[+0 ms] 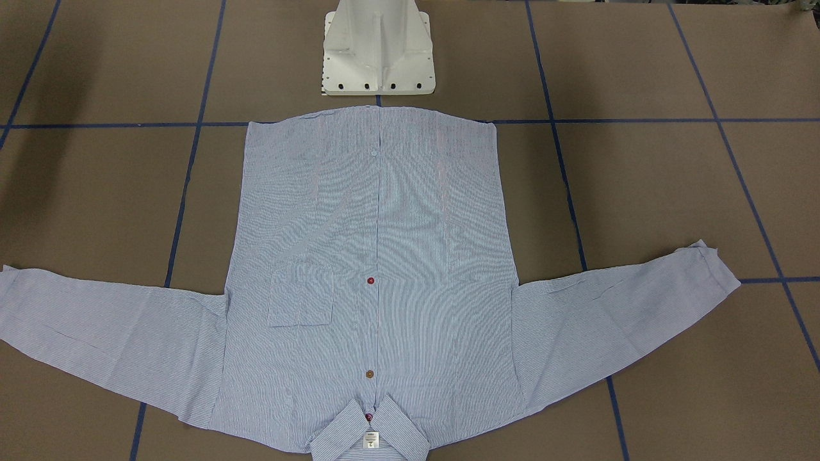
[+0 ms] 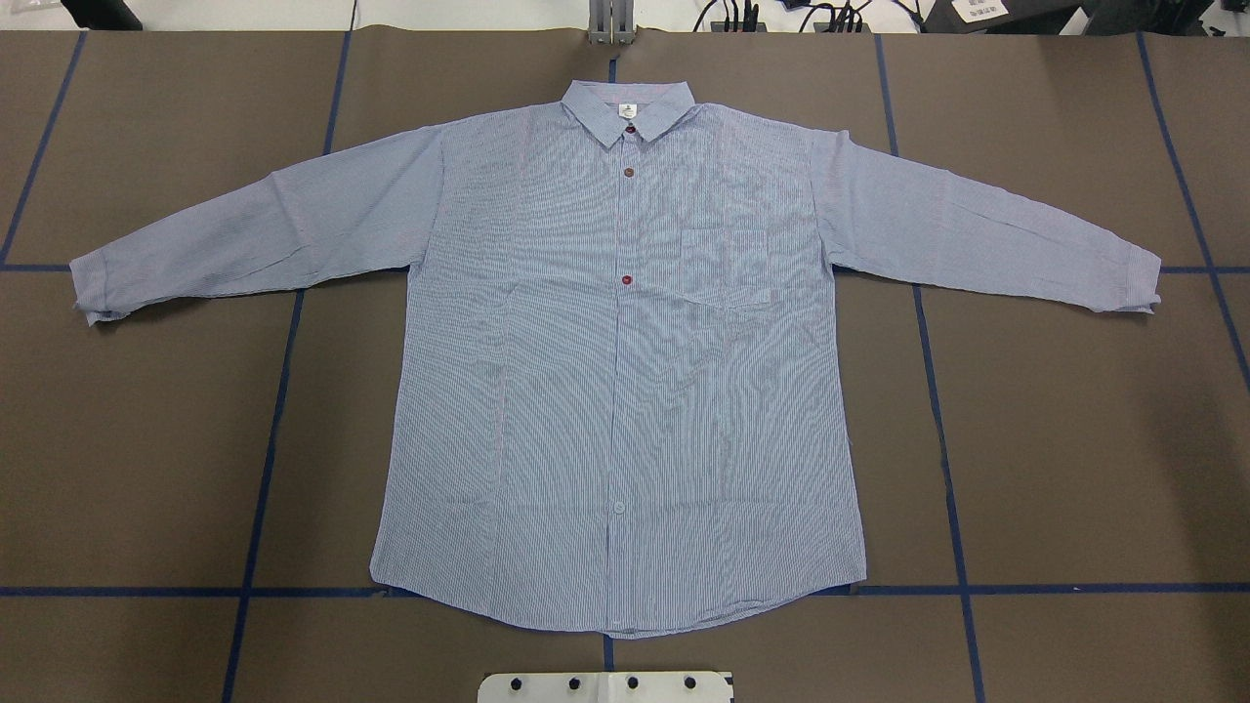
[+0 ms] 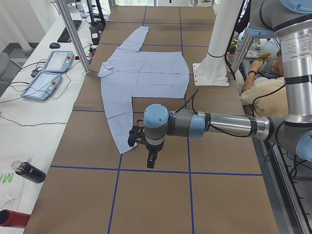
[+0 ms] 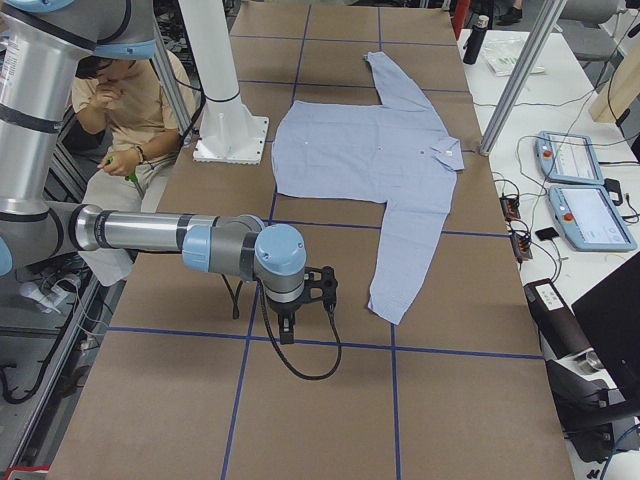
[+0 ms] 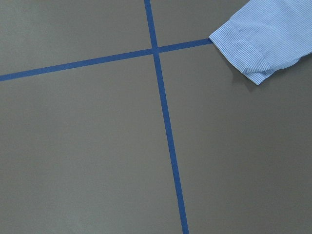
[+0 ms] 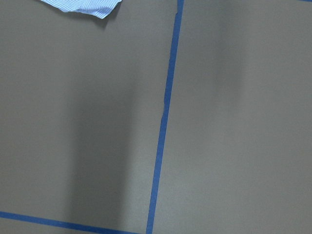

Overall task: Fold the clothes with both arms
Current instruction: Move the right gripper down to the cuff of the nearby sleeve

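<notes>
In the front-facing view, the striped button-up shirt (image 1: 378, 256) lies flat and front up across the middle of the table (image 1: 672, 192). Its hem is just short of the white pedestal base (image 1: 378, 51) at the robot's edge, its collar (image 1: 370, 435) is at the operators' edge, and its sleeves spread toward both ends. The overhead view shows it buttoned, with the chest pocket (image 2: 728, 266) up and both cuffs flat on the surface. From the left end, the left arm (image 3: 229, 126) reaches out high over the table. The left gripper (image 3: 151, 158) points down over bare surface near the cuff of the near sleeve, and I cannot tell how wide its claw stands. A seated person (image 3: 263, 92) is beyond the robot's edge. From the right end, the right arm (image 4: 150, 232) mirrors this, and the right gripper (image 4: 285, 325) is likewise too unclear to judge. The left wrist view shows a cuff (image 5: 253, 48) beside a crossing of blue tape lines (image 5: 165, 126). The right wrist view shows only a cuff tip (image 6: 87, 6).
</notes>
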Tool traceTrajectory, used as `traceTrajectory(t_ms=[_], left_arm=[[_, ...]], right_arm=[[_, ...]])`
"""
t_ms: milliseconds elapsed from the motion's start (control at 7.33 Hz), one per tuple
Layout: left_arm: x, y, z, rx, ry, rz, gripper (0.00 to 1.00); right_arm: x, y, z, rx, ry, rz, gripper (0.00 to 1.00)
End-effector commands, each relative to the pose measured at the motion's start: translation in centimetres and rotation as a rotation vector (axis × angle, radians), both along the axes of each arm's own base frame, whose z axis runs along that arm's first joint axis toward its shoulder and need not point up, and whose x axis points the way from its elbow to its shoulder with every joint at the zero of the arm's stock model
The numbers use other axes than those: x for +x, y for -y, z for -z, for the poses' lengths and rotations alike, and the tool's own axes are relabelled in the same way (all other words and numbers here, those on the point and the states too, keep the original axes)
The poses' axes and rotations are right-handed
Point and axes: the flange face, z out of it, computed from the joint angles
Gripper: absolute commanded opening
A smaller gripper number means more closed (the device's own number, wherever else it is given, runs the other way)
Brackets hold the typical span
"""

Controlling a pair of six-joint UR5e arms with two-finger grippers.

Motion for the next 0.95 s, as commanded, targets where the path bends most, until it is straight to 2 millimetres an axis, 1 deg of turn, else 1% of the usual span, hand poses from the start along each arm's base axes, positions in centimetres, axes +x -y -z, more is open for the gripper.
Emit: traceTrajectory(t_ms=[0, 136, 545, 682, 818], left_arm=[[0.1, 0.3, 0.5, 0.02, 0.0, -0.003, 1.0], [0.1, 0.5, 0.8, 0.04, -0.009, -0.004, 1.0], [0.1, 1.1, 2.0, 0.148, 0.0, 0.002, 1.0], [-0.1, 1.8, 2.7, 0.211, -0.003, 0.009, 1.0], [-0.2, 1.9, 3.0, 0.248, -0.004, 0.01, 1.0]], right_arm=[[0.0, 0.0, 0.1, 0.004, 0.0, 0.001, 1.0], [0.0, 0.2, 0.4, 0.009, 0.0, 0.0, 1.0], [0.1, 2.2, 1.9, 0.052, -0.002, -0.001, 1.0], [0.1, 3.1, 2.7, 0.073, -0.003, -0.002, 1.0], [0.2, 4.8, 4.2, 0.112, -0.001, -0.002, 1.0]])
